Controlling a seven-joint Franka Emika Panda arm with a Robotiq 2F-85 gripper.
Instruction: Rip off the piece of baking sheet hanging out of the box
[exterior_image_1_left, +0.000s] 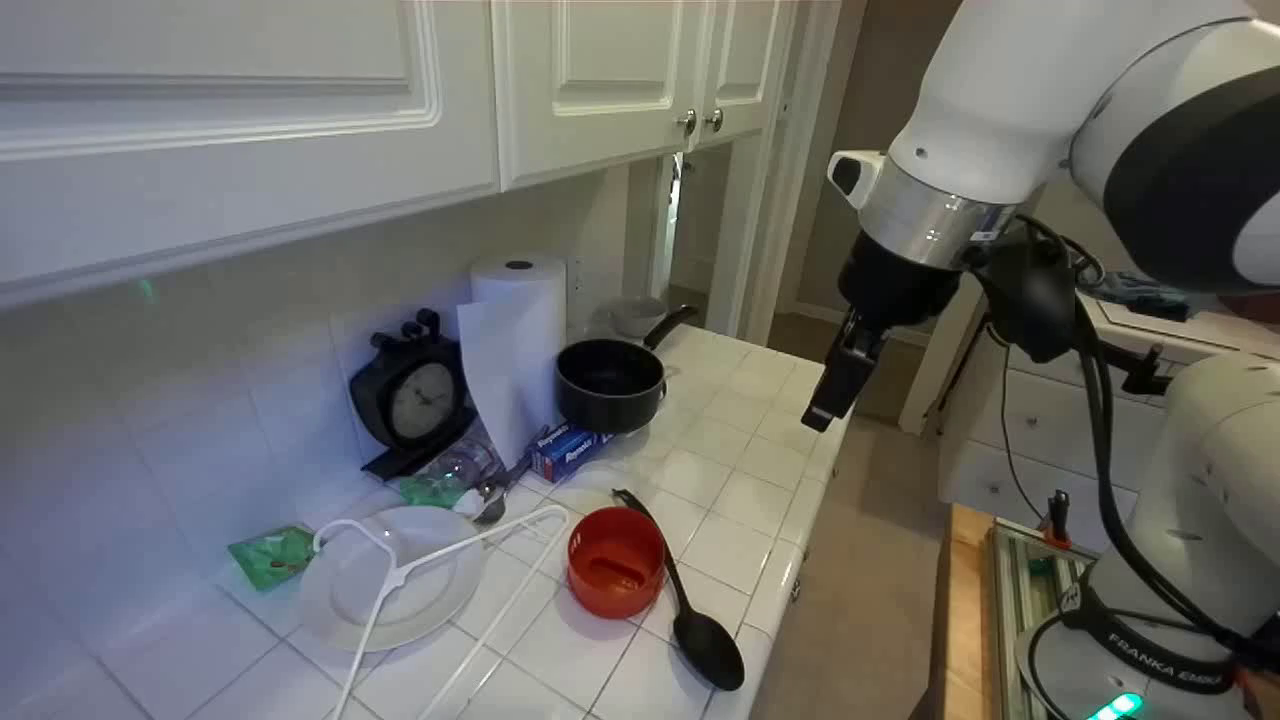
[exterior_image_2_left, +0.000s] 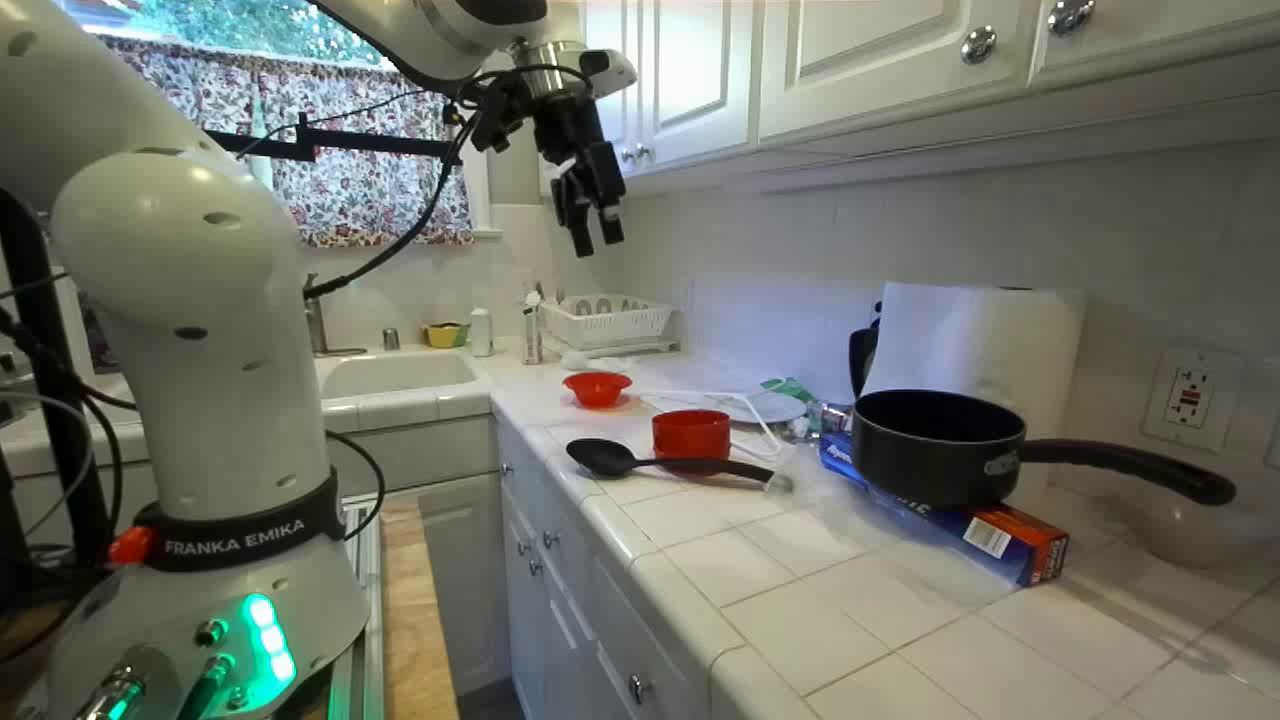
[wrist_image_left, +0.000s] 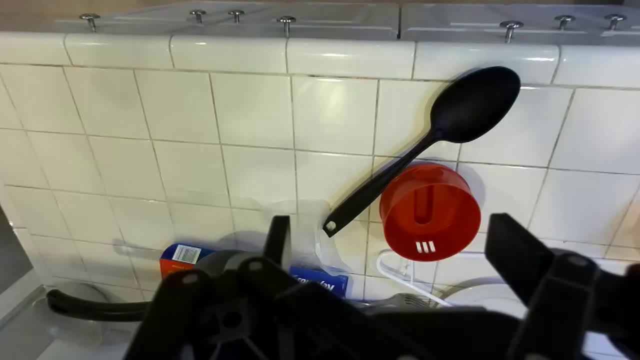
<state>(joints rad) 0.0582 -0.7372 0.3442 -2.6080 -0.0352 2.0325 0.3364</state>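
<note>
Gripper (exterior_image_2_left: 598, 244) hangs well above the counter (wrist_image_left: 260, 110), released, its fingers (wrist_image_left: 515, 255) spread with nothing held between them. Below it lies the baking sheet, thin and nearly see-through, showing just beside the left-hand finger in the wrist view; its outline is too faint to trace fully. It seems to come from the blue box (exterior_image_1_left: 565, 455), also below the tool and partly hidden by that same finger, with the black pot (exterior_image_2_left: 920, 460) resting on top. I judge the step in hand to be the reach. It would go best by coming down over the sheet, short of the pot, and turning the fingers so one can slip under the film: lying flat, it offers little to pinch, and any part that rises should grip more easily. The spoon (wrist_image_left: 450, 120) has its handle end at the sheet's edge, over or under I cannot tell, so it might be dragged along. Once pinched firmly, a brisk pull begun at one corner, low and angled across the box's lip, should tear cleaner than a straight lift; the pot's weight may steady the box, yet a hard tug could tip it.
</note>
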